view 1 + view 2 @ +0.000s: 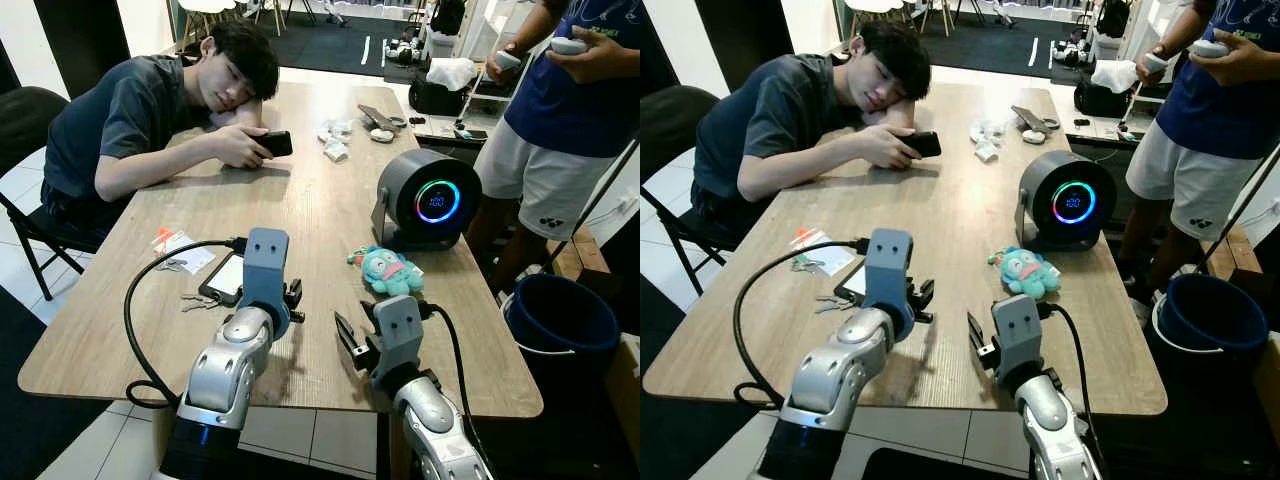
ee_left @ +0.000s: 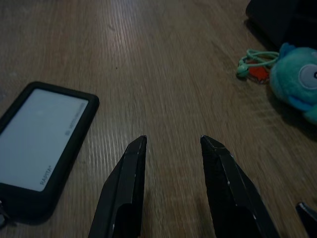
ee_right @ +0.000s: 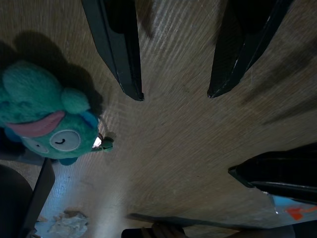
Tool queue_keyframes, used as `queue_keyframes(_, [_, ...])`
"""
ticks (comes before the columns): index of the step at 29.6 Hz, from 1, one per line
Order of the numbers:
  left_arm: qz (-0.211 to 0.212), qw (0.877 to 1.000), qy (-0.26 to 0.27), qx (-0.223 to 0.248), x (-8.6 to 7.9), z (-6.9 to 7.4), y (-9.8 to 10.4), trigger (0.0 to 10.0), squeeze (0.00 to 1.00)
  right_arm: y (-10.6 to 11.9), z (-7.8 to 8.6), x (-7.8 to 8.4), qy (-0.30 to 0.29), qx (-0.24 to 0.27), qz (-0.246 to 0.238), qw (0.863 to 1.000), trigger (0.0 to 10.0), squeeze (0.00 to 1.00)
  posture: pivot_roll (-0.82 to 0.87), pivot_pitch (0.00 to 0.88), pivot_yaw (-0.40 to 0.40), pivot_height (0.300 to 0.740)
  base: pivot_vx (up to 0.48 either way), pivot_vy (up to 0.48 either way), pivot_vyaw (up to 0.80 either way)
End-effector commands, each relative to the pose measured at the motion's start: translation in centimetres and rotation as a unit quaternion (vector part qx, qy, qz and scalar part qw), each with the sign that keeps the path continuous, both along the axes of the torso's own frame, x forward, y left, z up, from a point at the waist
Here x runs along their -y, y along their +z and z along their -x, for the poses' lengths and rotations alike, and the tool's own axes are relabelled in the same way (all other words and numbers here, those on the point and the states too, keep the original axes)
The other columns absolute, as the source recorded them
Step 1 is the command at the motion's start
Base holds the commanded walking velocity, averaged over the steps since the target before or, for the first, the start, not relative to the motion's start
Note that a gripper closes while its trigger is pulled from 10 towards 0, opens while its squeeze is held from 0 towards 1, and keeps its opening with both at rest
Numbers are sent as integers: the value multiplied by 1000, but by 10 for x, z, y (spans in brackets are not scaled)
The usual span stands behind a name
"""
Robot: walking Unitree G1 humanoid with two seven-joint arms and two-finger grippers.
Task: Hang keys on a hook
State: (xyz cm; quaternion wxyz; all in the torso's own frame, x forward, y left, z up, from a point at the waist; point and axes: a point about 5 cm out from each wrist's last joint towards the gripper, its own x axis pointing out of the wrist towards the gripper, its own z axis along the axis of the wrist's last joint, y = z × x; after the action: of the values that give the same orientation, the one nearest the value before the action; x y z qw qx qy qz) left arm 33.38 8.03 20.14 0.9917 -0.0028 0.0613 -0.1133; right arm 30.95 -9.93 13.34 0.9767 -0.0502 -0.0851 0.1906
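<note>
The keys [image 1: 198,301] lie flat on the wooden table [image 1: 300,215], at the robot's left, touching or just beside the near-left corner of a black-framed phone-like device [image 1: 226,279]. They are a small bunch of grey metal pieces; their long axis runs roughly left to right across the table, with the blades pointing toward the table's left edge, though individual keys are too small to tell apart. A second small metal item [image 1: 170,265] lies just beyond them beside a white card with an orange tag [image 1: 183,247]. The left gripper [image 2: 171,144] hovers low over bare wood just to the right of the device; its two black fingers stand apart with a clear gap and hold nothing. The right gripper [image 3: 174,94] hangs over the table near the front edge, fingers spread wide and empty. A teal plush toy [image 1: 388,270] with a mint cord lies between the grippers and a round dark speaker-like unit with a lit ring display [image 1: 428,199]. A seated person [image 1: 160,115] rests their head on the far left side of the table, holding a dark phone [image 1: 275,143]. A second person [image 1: 560,110] stands at the right, beside a dark blue bucket [image 1: 558,318].
</note>
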Motion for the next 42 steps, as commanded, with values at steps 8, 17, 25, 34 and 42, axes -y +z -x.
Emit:
queue_keyframes(8, [-29,999,23,10,-7,-4,-5,10000,0,-7,1,1,-2,-12,2,1000,10000,0,102,210,-34,740,0,0,0])
queue_keyframes(17, [-29,999,29,7,-10,-4,-5,10000,0,-7,1,0,-2,-13,1,1000,10000,0,104,212,-34,740,0,0,0])
queue_keyframes(25, [-18,1000,18,5,-4,0,-5,10000,0,-7,1,0,-2,-13,0,1000,10000,0,102,214,-32,740,0,0,0])
queue_keyframes(34, [-22,1000,19,4,-5,0,-7,10000,0,-7,2,1,-4,-13,0,1000,10000,0,103,215,-31,740,0,0,0])
queue_keyframes(42, [-26,999,20,2,-4,0,-8,10000,0,-7,2,0,-3,-13,0,1000,10000,0,105,217,-32,740,0,0,0])
